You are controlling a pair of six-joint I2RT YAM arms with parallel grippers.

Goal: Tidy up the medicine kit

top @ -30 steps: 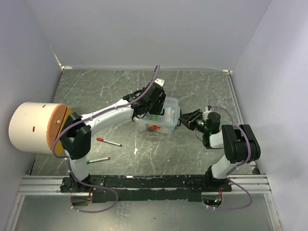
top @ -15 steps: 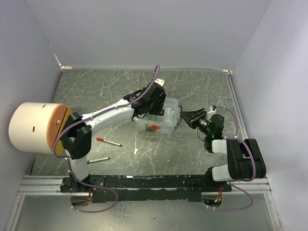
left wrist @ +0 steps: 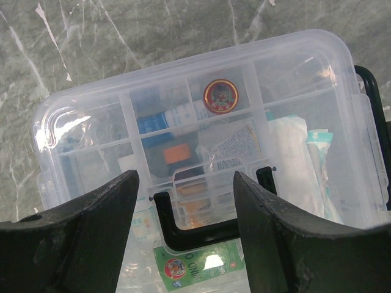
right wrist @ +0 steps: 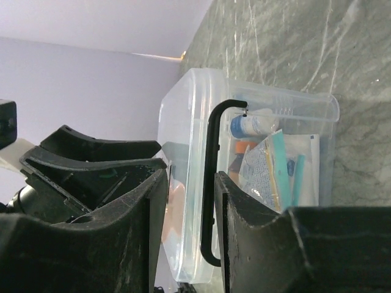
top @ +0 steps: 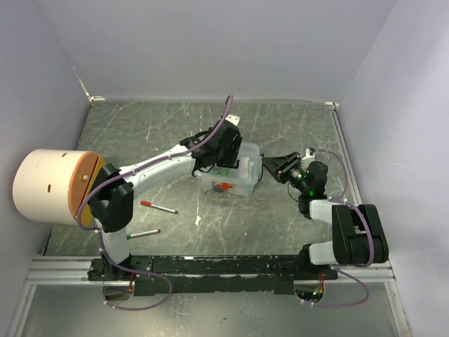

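The medicine kit point(top: 235, 179) sits on the grey marbled table point(top: 280, 232), a clear rounded box whose divided tray shows through the top. A round red-and-gold tin point(left wrist: 221, 96) lies in a far compartment, an orange-topped item point(left wrist: 175, 152) in the one nearer, and white packets point(left wrist: 293, 159) fill the long section at the kit's right end. A green-labelled packet point(left wrist: 195, 268) shows through the kit's lid. The left gripper point(left wrist: 185, 180) hangs over the middle of the kit's lid, its jaws spread wide – the black latch point(left wrist: 183, 231) sits in the gap between them, with neither finger on it. The right gripper point(right wrist: 190, 174) is at the kit's right end with its jaws apart and the black handle point(right wrist: 211, 152) standing in the gap, close to one finger; whether it touches cannot be told. The white cylinder point(top: 49, 186) stands well apart to the kit's left. The red pen point(top: 158, 207) and green pen point(top: 144, 234) lie to the kit's near left.
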